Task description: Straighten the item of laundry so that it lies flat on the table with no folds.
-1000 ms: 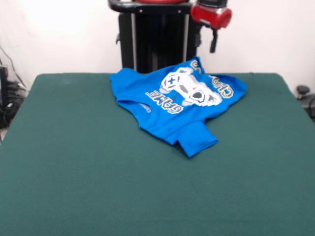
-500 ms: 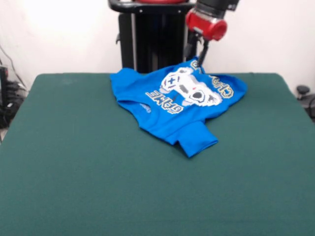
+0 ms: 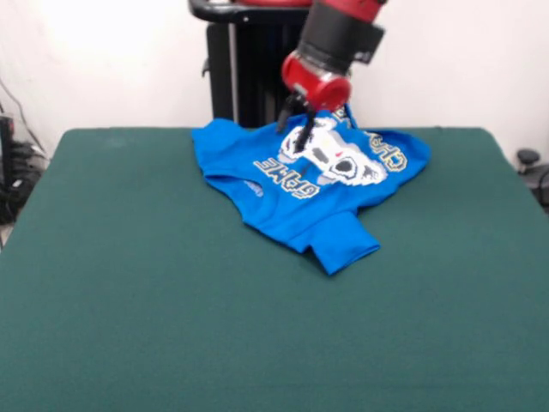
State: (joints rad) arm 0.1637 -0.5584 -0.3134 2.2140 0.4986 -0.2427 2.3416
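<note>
Front view: I've swung in from just right of centre and dropped low, so my gripper now hangs over the controller print on the shirt. Jaws parted, two fingers visible, nothing held; can't tell if they touch cloth. Shirt hasn't moved, lying bunched at the far middle of the table, one sleeve folded toward the near side. Judgement: still moving across the shirt, flattening not begun. Count: one shirt, one table, one gripper.

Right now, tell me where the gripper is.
In the front view the gripper hangs over the blue T-shirt, above its white controller print, near the table's far edge.
</note>
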